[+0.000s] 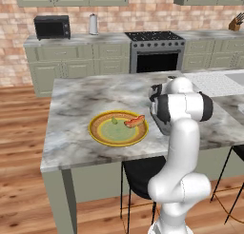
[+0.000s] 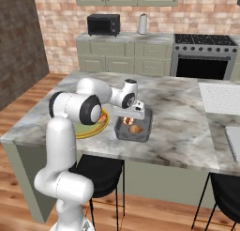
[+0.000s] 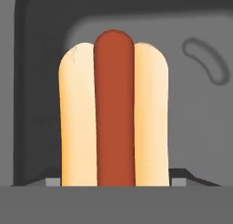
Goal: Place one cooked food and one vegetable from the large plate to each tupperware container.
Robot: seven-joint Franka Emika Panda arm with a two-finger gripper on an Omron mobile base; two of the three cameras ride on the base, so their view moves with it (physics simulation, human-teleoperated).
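Right base view: the arm is bent forward over the marble island, its gripper (image 2: 131,119) lowered into the dark grey tupperware container (image 2: 145,129). One hot dog (image 3: 113,114) is seen between the fingers; whether it is clamped cannot be told. One large plate (image 1: 97,132) carries one hot dog and one green vegetable (image 1: 114,119).

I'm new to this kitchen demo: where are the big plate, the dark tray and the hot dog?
large plate (image 1: 97,133): left base view, rim.
dark grey tray (image 2: 146,129): right base view, wall.
hot dog (image 3: 113,114): hand view, sausage.
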